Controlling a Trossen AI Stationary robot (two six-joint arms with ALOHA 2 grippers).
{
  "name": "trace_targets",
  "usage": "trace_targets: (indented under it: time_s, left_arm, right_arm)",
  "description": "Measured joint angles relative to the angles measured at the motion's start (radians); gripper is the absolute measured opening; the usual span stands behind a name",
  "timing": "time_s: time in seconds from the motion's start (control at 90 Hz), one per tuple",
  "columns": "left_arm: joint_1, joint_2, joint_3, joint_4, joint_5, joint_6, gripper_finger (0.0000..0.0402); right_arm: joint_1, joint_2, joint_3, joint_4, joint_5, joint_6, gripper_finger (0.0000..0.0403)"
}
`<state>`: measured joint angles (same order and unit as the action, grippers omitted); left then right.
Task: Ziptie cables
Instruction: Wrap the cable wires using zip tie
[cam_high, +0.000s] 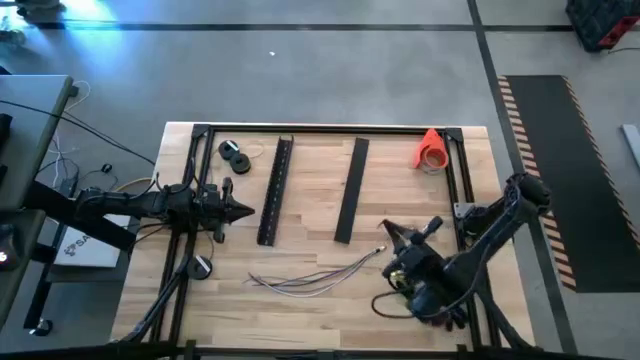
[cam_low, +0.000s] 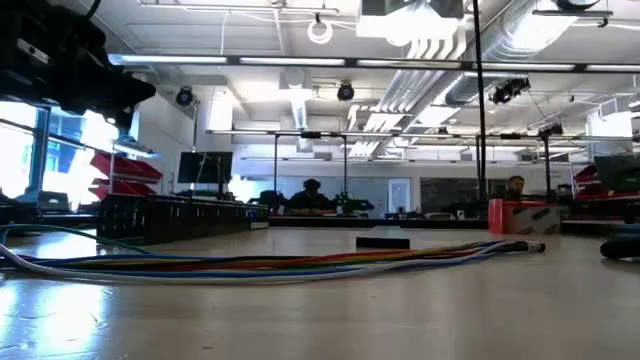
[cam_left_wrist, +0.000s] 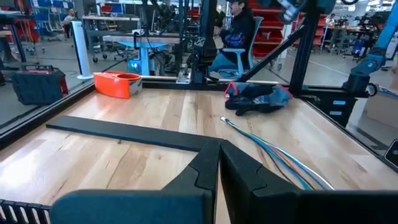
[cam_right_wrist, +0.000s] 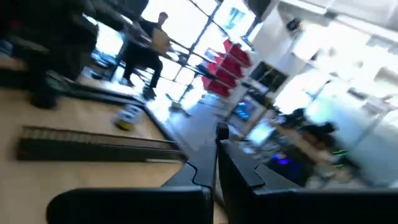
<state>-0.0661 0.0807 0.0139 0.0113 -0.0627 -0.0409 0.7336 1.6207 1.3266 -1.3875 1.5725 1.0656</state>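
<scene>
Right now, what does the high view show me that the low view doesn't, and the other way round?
Only the high view shows both arms: the left gripper shut beside the two black bars, the right gripper shut near the cables' end, plus the orange tape roll. Only the low view shows the room behind, with seated people, and the wires' separate colours. Both show the cables lying loose and unheld on the wooden table.

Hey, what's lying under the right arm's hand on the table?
Bare wood shows around the right hand, and the cables end just beside it. Whatever sits directly beneath the hand is covered by the arm.
</scene>
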Motion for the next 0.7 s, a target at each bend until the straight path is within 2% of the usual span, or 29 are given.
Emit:
trace_targets:
  time_s: [0.189, 0.333, 0.422, 0.533, 0.7]
  left_arm:
    - [0.000, 0.000, 0.000, 0.000, 0.000, 0.000, 0.0000]
    - [0.000, 0.000, 0.000, 0.001, -0.002, 0.000, 0.0000]
    - [0.000, 0.000, 0.000, 0.000, -0.002, 0.000, 0.0000]
    - [0.000, 0.000, 0.000, 0.000, -0.007, 0.000, 0.0000]
    - [0.000, 0.001, 0.000, 0.002, -0.009, 0.000, 0.0000]
  right_arm:
    - [-0.089, -0.023, 0.000, -0.176, -0.001, 0.176, 0.0000]
    - [-0.130, -0.052, 0.000, -0.179, -0.002, 0.239, 0.0000]
    - [-0.123, -0.052, -0.003, -0.172, -0.017, 0.335, 0.0000]
    - [-0.093, -0.051, -0.094, -0.038, -0.022, 0.441, 0.0000]
    - [-0.080, -0.049, -0.313, 0.378, -0.021, 0.474, 0.0000]
